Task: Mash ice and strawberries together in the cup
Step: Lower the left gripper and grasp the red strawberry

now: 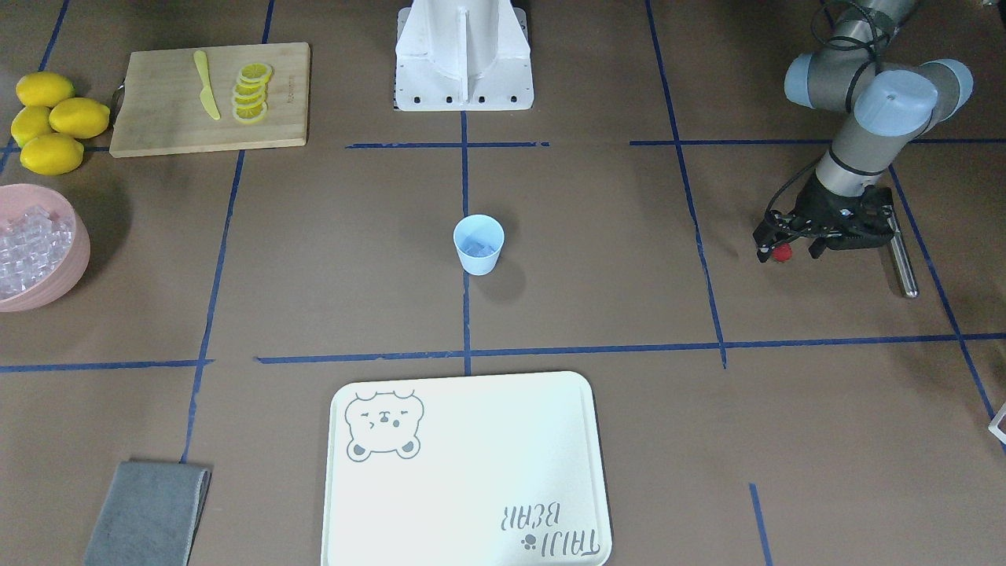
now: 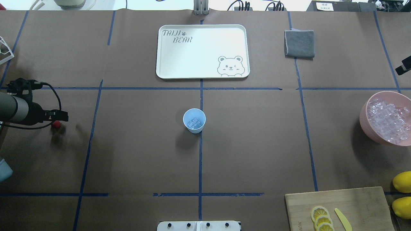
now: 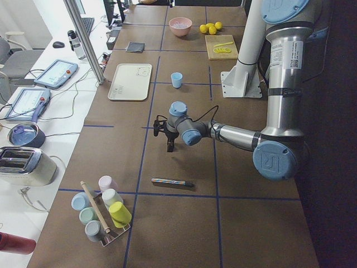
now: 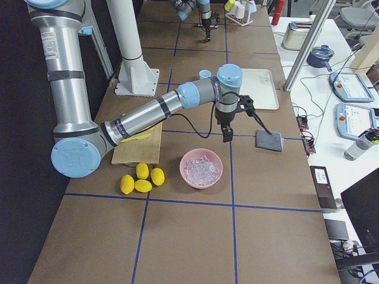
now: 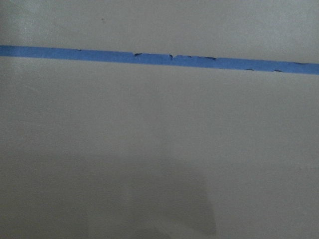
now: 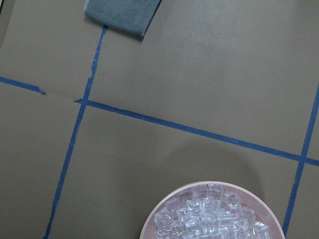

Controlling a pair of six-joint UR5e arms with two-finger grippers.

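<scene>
Strawberry beneath open left end effector, well off at nine o'clock from the cup seen from overhead; ice inside, worktop centre. Right end effector: empty.

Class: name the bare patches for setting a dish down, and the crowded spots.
Bare brown paper surrounds the light blue plastic cup, up to the white rectangular tray. Crowded: the corner with round pink bowl, wooden cutting board, yellow lemons.
</scene>
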